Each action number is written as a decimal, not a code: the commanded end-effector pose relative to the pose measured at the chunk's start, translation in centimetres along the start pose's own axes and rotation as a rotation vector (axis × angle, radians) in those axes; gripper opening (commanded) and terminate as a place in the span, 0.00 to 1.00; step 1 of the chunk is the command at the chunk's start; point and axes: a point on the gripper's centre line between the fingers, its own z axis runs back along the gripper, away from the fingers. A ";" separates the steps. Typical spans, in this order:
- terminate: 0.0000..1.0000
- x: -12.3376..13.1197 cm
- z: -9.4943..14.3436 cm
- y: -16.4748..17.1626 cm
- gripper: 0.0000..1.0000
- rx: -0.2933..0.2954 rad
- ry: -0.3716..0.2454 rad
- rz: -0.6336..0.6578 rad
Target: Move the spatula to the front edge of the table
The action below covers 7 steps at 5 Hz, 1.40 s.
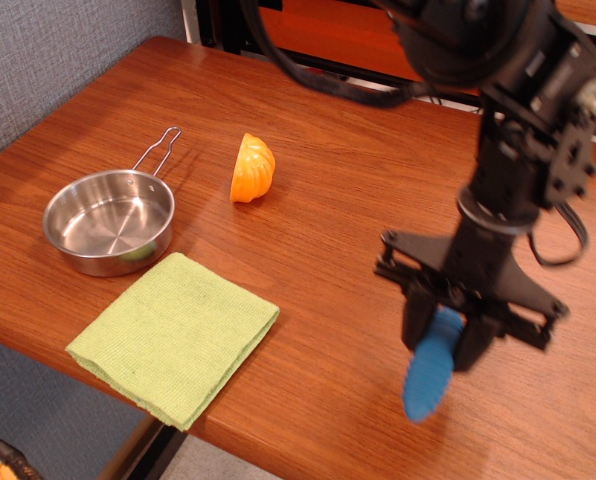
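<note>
Nearest the camera, the front edge of the table is seen, and just behind it the spatula is held by its ribbed blue handle, which hangs down and toward that edge. The gripper is clenched on the upper part of the handle; the metal end is hidden behind the fingers. Whether the handle tip touches the wood cannot be told, though a small gap seems likely. For the step in hand, a short, slow descent is judged best, so that the handle is laid flat before the jaws are opened; a release from height could let the rounded handle roll over the rim. To the left, the green cloth lies well apart, then the steel pan, and farther back an orange piece; none is in the path.
</note>
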 end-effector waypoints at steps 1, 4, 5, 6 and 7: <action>0.00 1.4 -0.8 -0.1 0.00 -0.035 -0.073 0.040; 0.00 1.9 -1.7 -1.0 0.00 -0.060 -0.060 0.041; 0.00 2.1 -0.8 -0.8 1.00 -0.055 -0.023 0.040; 0.00 3.2 0.1 -0.9 1.00 -0.060 0.005 -0.005; 0.00 3.8 1.3 -0.8 1.00 -0.046 -0.001 -0.007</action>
